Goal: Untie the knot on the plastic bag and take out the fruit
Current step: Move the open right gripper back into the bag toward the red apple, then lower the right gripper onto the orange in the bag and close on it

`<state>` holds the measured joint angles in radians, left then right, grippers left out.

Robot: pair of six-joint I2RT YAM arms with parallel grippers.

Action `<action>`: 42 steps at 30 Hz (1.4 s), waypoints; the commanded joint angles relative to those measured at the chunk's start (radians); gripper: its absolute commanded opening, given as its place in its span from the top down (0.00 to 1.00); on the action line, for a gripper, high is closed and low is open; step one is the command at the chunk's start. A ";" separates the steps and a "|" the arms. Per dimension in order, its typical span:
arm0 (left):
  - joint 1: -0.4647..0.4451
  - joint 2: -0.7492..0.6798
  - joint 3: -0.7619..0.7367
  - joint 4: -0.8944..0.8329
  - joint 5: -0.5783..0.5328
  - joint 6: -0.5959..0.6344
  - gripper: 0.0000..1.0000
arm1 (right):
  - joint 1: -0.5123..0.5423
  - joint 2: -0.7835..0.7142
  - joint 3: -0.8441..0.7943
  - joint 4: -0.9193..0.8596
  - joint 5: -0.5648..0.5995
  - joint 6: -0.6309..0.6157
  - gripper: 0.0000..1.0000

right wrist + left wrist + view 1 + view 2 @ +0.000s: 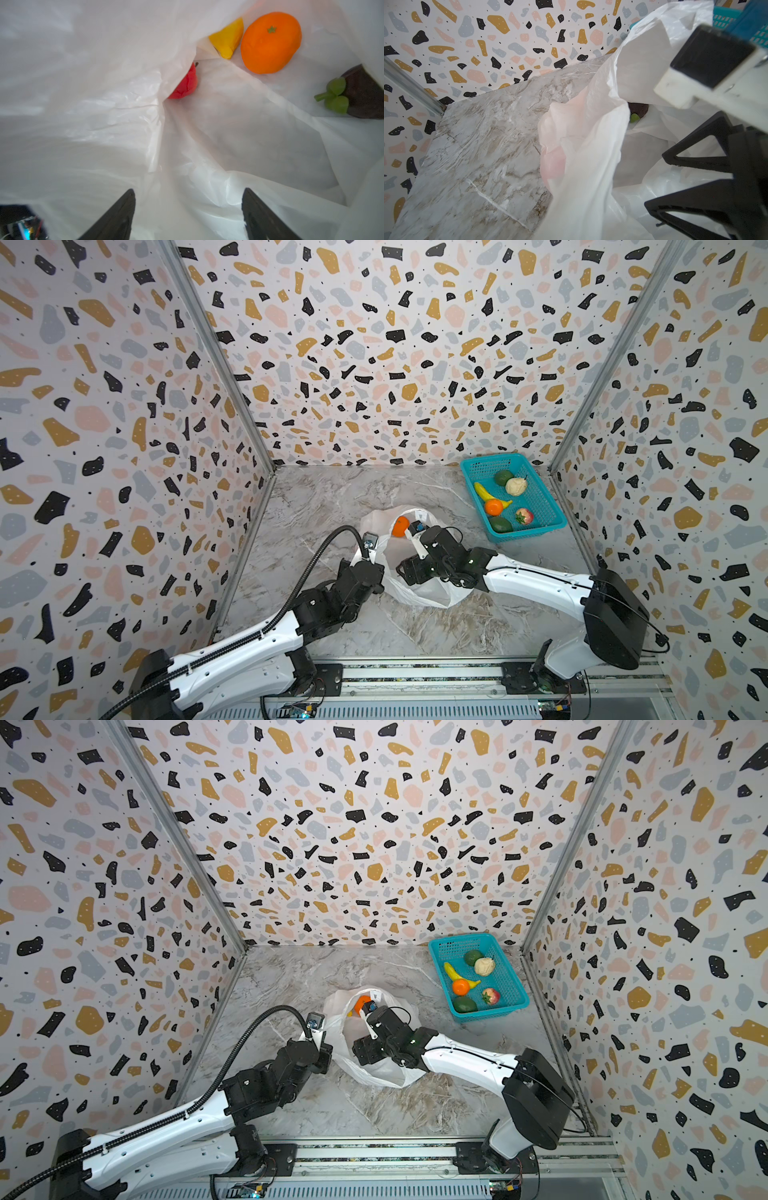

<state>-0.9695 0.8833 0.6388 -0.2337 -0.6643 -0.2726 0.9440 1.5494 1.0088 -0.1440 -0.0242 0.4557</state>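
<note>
Since the plastic bag [424,593] lies mid-table on the marble table [332,489] with its mouth wide and no knot in sight, I judge the untying done and the step in hand to be taking out the fruit. The left gripper [374,559] is closed on the bag's rim and holds it up, though folds hide the pinch itself, so this seems rather than shows. The right gripper [188,190] reaches inside with jaws apart and nothing between them. Four pieces show in the bag: one orange [271,42], one yellow piece [228,39], one red piece [186,84] half under a fold, and one dark fruit with green leaves [365,93]. The next move calls for advancing over one piece and closing without catching film. The teal basket [530,532], well apart at the back right, holds six: one green ball [503,477], one beige knobbly ball [516,486], one banana [484,491], a second orange [493,507], one pink-red piece [523,515], one dark green oval [500,524]
</note>
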 commanded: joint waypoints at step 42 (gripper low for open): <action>0.005 0.007 0.072 0.010 0.201 -0.011 1.00 | -0.166 0.537 0.335 0.317 0.264 0.390 0.02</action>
<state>-0.9695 0.8803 0.6666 -0.2821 -0.4973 -0.2840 0.7753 2.0743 1.3060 0.1623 0.2146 0.8291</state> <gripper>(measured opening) 0.047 0.977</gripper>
